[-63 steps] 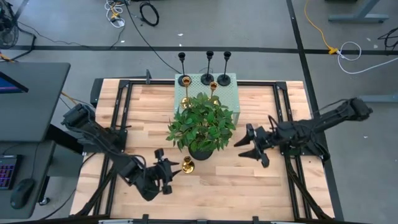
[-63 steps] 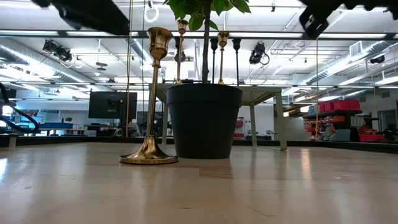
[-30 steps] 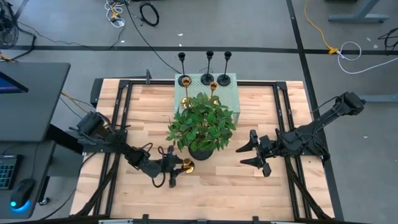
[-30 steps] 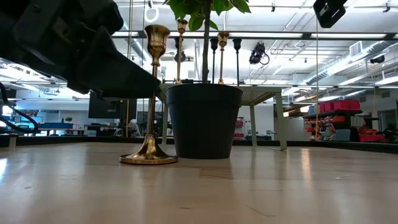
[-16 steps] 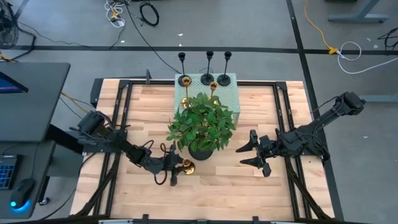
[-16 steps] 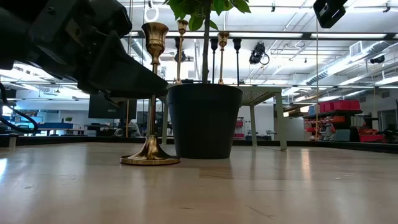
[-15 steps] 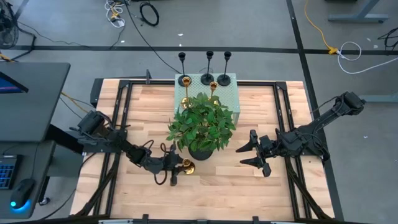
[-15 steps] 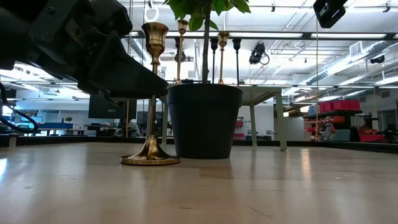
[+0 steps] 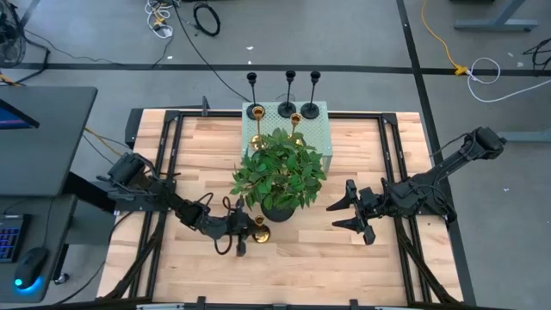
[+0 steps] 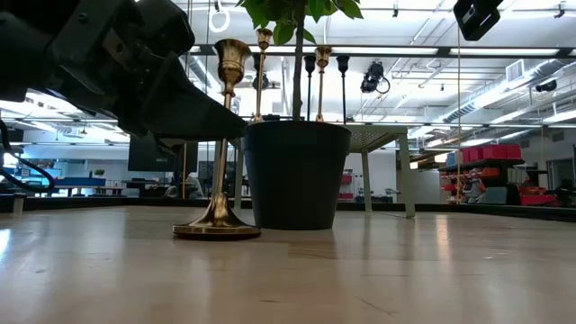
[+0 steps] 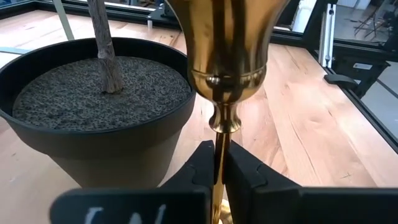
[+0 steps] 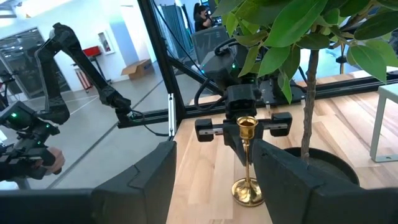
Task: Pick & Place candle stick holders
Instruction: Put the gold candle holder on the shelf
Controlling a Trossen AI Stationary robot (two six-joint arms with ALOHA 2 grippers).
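Observation:
One gold candle stick holder stands on its round base on the table, just left of the black plant pot, toward the near edge. My left gripper is shut on its stem. My right gripper hovers open to the right of the pot, fingers apart and holding nothing. Three black holders and two more gold ones stand on a pale green perforated stand at the far middle. My left gripper pinches the gold holder's slim stem between its two fingers, a little below the knob under the cup. The fingers come level from the table's left and lie across the stem. The holder stays about upright with its base on the table.
The leafy plant in its pot stands close behind the held holder and spreads over the table's middle. Bare wooden tabletop lies along the near edge. Black frame rails run along both sides.
My left gripper has edged toward the gold holder from the left and taken hold of its stem. The holder's base stays on the table where it was. My right arm has shifted slightly toward the near edge.

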